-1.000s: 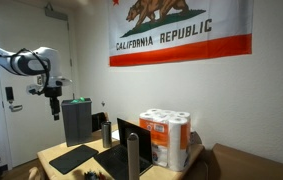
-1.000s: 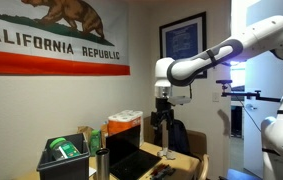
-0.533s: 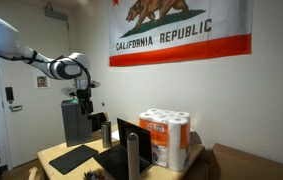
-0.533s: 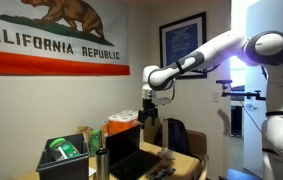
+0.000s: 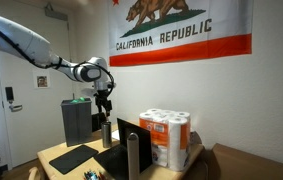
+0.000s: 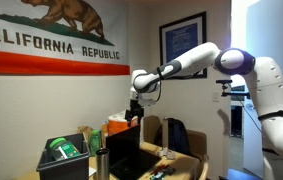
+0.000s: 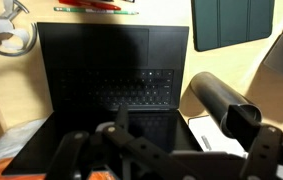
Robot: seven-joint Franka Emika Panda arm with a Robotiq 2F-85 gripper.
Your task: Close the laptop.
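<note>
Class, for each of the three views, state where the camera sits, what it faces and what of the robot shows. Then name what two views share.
Exterior view: back in the room, faces the flag; arm enters from picture-left, tool above the open laptop.
Exterior view: from another side, flag at picture-left; arm enters from picture-right, tool over the laptop.
Wrist view: on the wrist, looks down at the laptop's keyboard; only the open tool shows, at the bottom.
Shared: both exterior views show flag, arm and laptop.

Paper-towel pack [image 5: 166, 138] and dark cylinder [image 5: 133, 158] stand just beside the open laptop [image 5: 123, 129].
</note>
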